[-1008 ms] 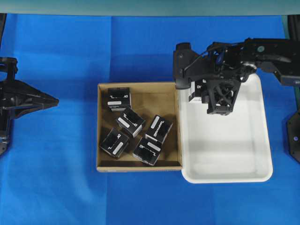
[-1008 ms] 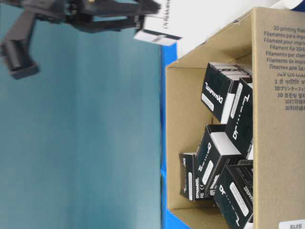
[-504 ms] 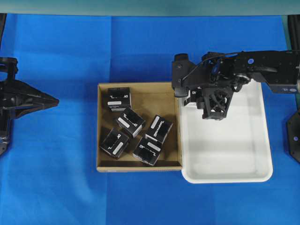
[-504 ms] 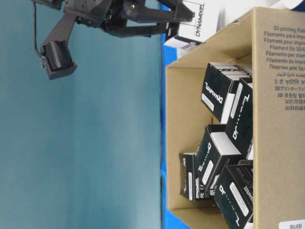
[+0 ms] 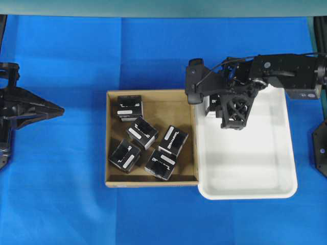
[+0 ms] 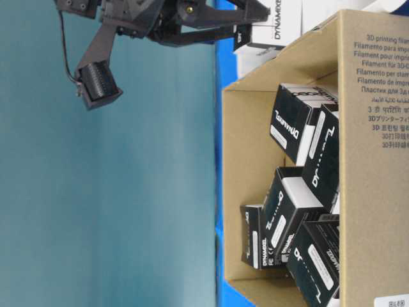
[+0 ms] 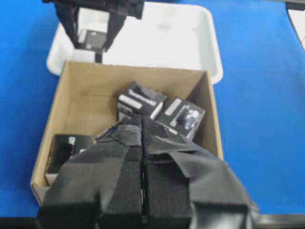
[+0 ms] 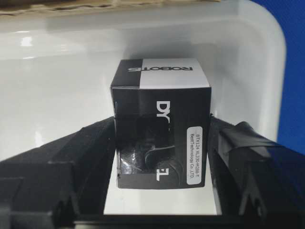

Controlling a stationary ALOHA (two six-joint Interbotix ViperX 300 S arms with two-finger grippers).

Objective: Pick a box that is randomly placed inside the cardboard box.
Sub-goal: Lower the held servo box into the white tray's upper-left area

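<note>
- The box (image 8: 161, 121) sits between the two pads of the right gripper (image 8: 162, 157), pinched on its left and right faces; its white top panel and the narrow white label on its front are plain in the right wrist view.
- From overhead the box (image 5: 212, 102) is mostly hidden under the gripper (image 5: 214, 104), over the white tray (image 5: 255, 163) near its corner at about 10 o'clock. Whether it rests on the tray floor or hangs just above it, I cannot tell.
- Handling, as a judgement: a small printed carton, stiff at its edges and likely light. Its glossy faces could slide on the pads, and a hard squeeze might dent the walls. Flat opposite faces, gripped around mid-height as here, look the soundest hold; a corner grip would let it twist.
- The cardboard box (image 5: 151, 181) lies touching the tray's left wall, at 9 o'clock from the gripper. Five like cartons (image 5: 172, 140) remain inside, tumbled at odd angles, several leaning on one another.
- For those, a carton with two free sides would be easier to take than one wedged against its neighbours.
- The left gripper (image 7: 143, 143) has its pads pressed together with nothing between them, parked at 9 o'clock from the cardboard box, well apart from it, over the blue cloth (image 5: 153, 56).
</note>
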